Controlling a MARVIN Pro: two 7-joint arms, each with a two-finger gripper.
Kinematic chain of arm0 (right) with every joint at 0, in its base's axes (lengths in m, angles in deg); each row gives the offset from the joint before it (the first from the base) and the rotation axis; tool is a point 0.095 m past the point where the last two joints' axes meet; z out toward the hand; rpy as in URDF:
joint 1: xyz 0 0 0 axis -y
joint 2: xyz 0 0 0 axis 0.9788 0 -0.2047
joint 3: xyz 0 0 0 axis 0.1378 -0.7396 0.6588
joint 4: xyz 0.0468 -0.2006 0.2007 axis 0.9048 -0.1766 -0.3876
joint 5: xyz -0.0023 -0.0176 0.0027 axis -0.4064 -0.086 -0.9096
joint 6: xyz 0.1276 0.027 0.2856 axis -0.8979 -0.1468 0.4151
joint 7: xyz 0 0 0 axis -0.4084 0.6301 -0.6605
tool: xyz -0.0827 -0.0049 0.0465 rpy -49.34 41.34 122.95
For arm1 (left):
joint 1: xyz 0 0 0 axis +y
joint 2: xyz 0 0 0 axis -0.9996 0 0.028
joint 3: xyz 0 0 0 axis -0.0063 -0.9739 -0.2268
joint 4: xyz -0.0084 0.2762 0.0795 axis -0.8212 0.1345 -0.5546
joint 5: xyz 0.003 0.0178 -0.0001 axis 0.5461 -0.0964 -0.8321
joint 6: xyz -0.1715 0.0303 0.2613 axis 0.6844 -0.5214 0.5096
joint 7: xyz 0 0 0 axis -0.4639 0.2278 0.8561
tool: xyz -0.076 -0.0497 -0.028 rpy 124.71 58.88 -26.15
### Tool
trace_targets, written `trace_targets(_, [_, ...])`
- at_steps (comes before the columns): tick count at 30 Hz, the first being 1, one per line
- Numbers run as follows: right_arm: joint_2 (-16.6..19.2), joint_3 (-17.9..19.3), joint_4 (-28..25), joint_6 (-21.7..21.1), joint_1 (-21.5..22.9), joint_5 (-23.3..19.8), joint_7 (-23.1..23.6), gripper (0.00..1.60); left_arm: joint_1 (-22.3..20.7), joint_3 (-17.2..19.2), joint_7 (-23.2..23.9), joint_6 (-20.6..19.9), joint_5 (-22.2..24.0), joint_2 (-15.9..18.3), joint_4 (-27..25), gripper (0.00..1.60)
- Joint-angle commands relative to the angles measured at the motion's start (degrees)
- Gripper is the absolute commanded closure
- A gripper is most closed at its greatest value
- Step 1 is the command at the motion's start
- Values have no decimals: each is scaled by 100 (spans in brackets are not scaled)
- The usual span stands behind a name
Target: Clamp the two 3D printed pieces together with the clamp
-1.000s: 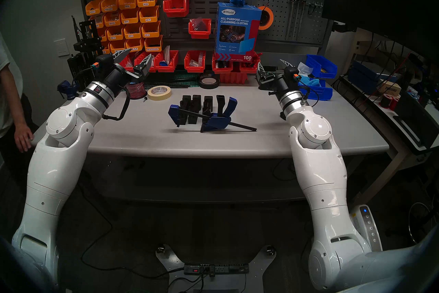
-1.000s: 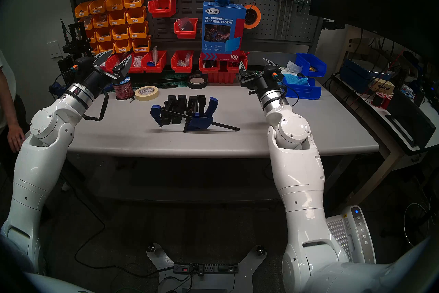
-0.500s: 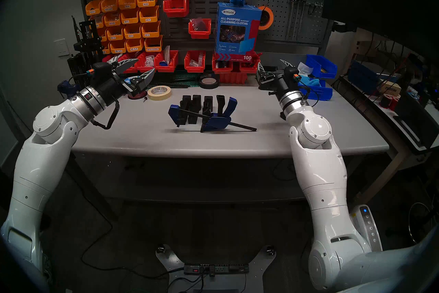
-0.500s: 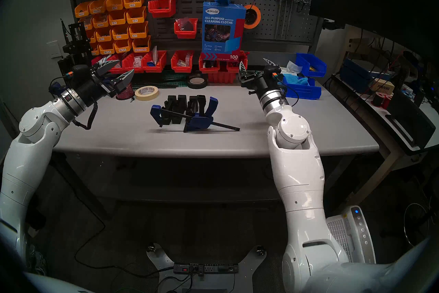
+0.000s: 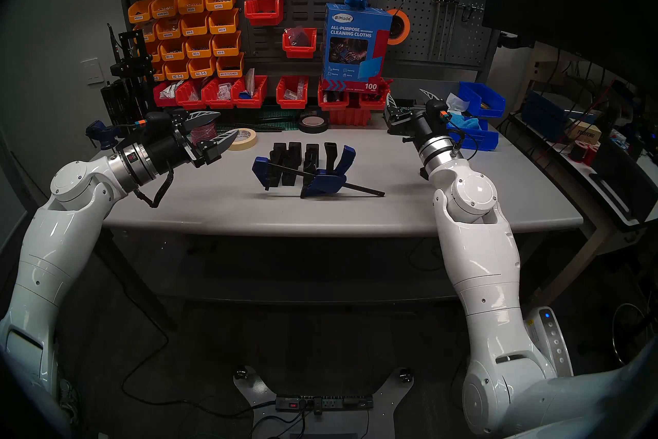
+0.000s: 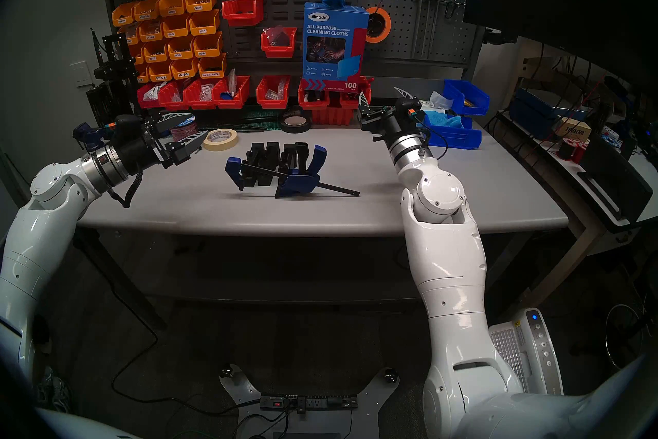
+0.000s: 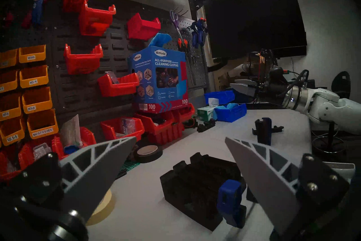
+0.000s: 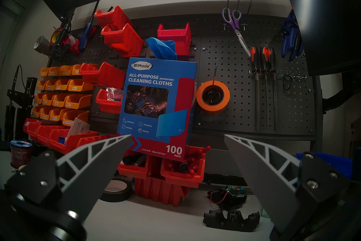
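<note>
The two black 3D printed pieces, one (image 5: 286,160) beside the other (image 5: 312,156), stand side by side mid-table, also seen in the left wrist view (image 7: 195,185). The clamp (image 5: 322,182) lies along their front. Its bar slants down to the right, one blue jaw (image 7: 228,201) sits at the pieces' left end, and the trigger handle is at their right. Whether the jaws press the pieces I cannot tell. My left gripper (image 5: 228,124) hovers open and empty, left of the pieces and pointing at them. My right gripper (image 5: 405,93) is open and empty at the back right, facing the pegboard.
A masking tape roll (image 5: 247,139) and a red wire spool (image 5: 203,132) lie just behind the left fingers. A black tape roll (image 5: 313,123), red bins (image 5: 292,92) and a cleaning-cloth box (image 5: 352,46) line the back. Blue bins (image 5: 477,128) are right, a notched black strip (image 8: 231,219) under the right gripper.
My left arm has come down and swung its open gripper toward the pieces. The person at the left edge has left the view. The right arm, clamp and pieces have not moved.
</note>
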Motion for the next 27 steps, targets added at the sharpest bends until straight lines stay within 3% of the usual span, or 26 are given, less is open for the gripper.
trace_targets(1, [0, -4, -191, 39, 155, -4, 9, 0, -619, -67, 333, -19, 118, 50, 135, 0])
trace_targets(20, [-1, -4, -190, 39, 155, -3, 9, 0, -1501, -656, 1607, -317, 208, -84, 1110, 0])
trace_targets(21, [-1, -4, -190, 39, 155, -3, 9, 0, -1396, -588, 1549, -299, 177, -103, 1046, 0])
trace_targets(27, [-1, -4, -189, 40, 155, -3, 9, 0, -1721, -805, 1717, -244, 67, -293, 1341, 0])
